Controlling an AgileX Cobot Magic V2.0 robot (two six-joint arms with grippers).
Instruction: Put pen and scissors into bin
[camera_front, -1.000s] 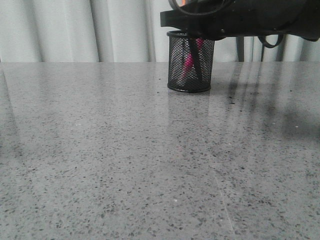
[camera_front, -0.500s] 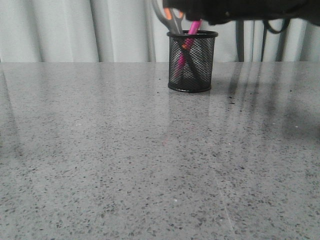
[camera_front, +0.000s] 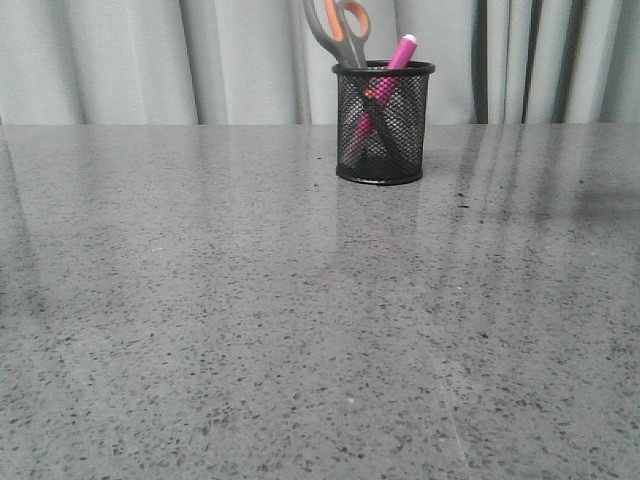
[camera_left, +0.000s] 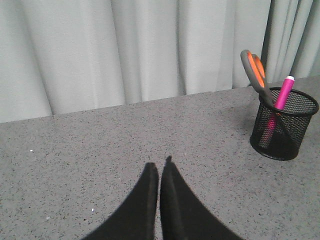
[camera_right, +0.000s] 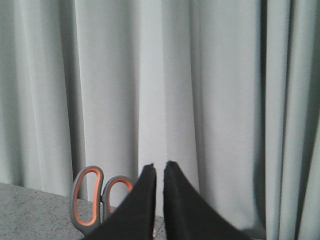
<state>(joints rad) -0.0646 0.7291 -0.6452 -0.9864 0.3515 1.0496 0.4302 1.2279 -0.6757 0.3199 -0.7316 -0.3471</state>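
Black mesh bin (camera_front: 383, 122) standing upright at the far side of the speckled grey worktop (camera_front: 250, 320), before pale curtains (camera_front: 150, 60). Holding the scissors (camera_front: 340, 32) blades-down, grey-and-orange loops poking above the rim, and the pink pen (camera_front: 385, 78) leaning across them. Left fingers (camera_left: 160, 172) pressed together, gripping nothing, hovering over bare worktop. Right fingers (camera_right: 159, 172) nearly closed, empty, above the scissors' handles.

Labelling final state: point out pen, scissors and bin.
pen (camera_front: 403, 50), front view, on the pink end above the rim.
scissors (camera_front: 334, 38), front view, on a grey handle loop.
bin (camera_front: 404, 125), front view, on the mesh wall.
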